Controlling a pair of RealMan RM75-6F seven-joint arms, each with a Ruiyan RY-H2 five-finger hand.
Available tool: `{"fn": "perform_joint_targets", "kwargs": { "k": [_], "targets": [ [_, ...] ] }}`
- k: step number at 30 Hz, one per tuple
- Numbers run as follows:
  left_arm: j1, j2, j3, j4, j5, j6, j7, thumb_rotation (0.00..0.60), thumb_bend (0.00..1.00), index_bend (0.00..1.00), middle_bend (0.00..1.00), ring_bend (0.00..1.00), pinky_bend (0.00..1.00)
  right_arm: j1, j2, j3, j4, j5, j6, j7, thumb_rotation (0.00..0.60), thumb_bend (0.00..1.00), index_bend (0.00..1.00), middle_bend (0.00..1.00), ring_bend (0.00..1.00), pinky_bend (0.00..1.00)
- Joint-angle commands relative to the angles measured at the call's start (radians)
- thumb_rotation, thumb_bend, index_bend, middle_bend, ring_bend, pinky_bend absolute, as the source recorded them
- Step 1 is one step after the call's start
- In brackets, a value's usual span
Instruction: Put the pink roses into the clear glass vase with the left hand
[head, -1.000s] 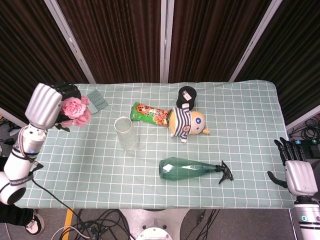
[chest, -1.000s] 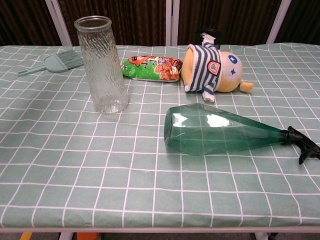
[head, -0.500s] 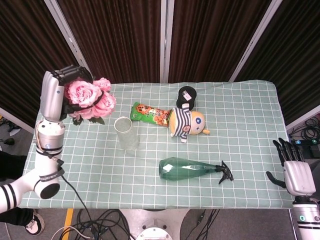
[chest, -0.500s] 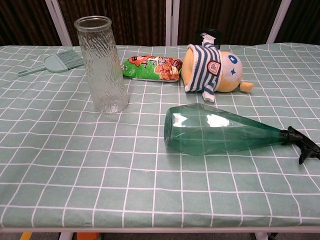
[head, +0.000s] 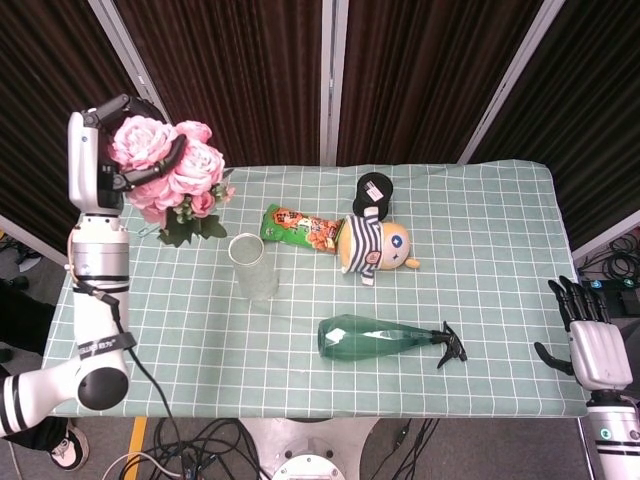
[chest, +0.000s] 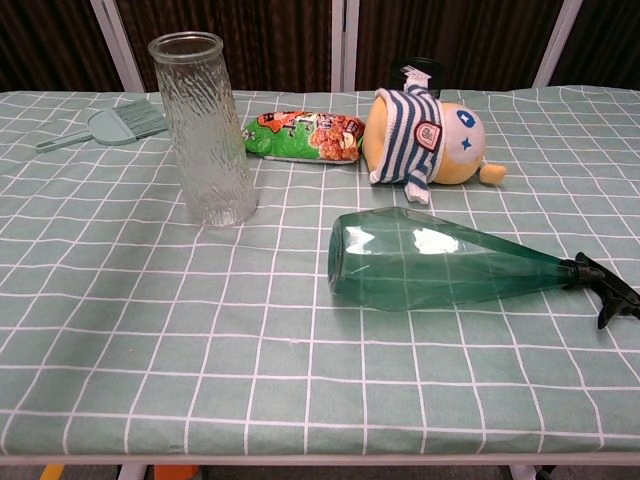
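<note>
My left hand (head: 100, 150) is raised high above the table's far left corner and grips a bunch of pink roses (head: 170, 170), blooms up and green leaves hanging below. The clear glass vase (head: 253, 266) stands upright and empty to the lower right of the bunch; the chest view shows this vase (chest: 204, 128) at the upper left. My right hand (head: 595, 345) hangs off the table's near right corner, fingers apart and holding nothing. Neither hand shows in the chest view.
A green snack bag (head: 297, 228), a striped plush doll (head: 372, 245) and a black jar (head: 372, 192) lie behind the vase to its right. A green spray bottle (head: 385, 338) lies on its side near the front. A small green brush (chest: 115, 123) rests at the far left.
My left hand has lifted the roses at the far left up higher and turned them upright, a little closer to the vase. The right hand has not moved.
</note>
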Motion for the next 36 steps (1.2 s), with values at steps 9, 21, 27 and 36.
{"fn": "perform_joint_targets", "kwargs": {
  "k": [9, 21, 27, 36],
  "targets": [
    [-0.054, -0.059, -0.052, 0.046, -0.125, -0.064, -0.053, 0.600, 0.33, 0.66, 0.63, 0.59, 0.75, 0.006, -0.002, 0.006, -0.011, 0.017, -0.018, -0.008, 0.600, 0.14, 0.00, 0.00, 0.00, 0.00],
    [-0.057, -0.179, 0.041, 0.167, -0.046, -0.078, -0.090, 0.600, 0.33, 0.66, 0.63, 0.59, 0.75, 0.012, -0.020, 0.007, 0.024, 0.049, -0.052, 0.001, 0.600, 0.14, 0.00, 0.00, 0.00, 0.00],
    [-0.039, -0.212, 0.073, 0.193, -0.022, -0.101, -0.114, 0.600, 0.33, 0.65, 0.63, 0.59, 0.75, 0.018, -0.031, 0.008, 0.034, 0.057, -0.068, 0.003, 0.600, 0.14, 0.00, 0.00, 0.00, 0.00],
    [0.013, -0.261, 0.194, 0.211, 0.141, -0.135, -0.169, 0.600, 0.32, 0.59, 0.56, 0.51, 0.68, 0.021, -0.030, 0.010, 0.027, 0.080, -0.087, -0.011, 0.600, 0.14, 0.00, 0.00, 0.00, 0.00]
  ]
}}
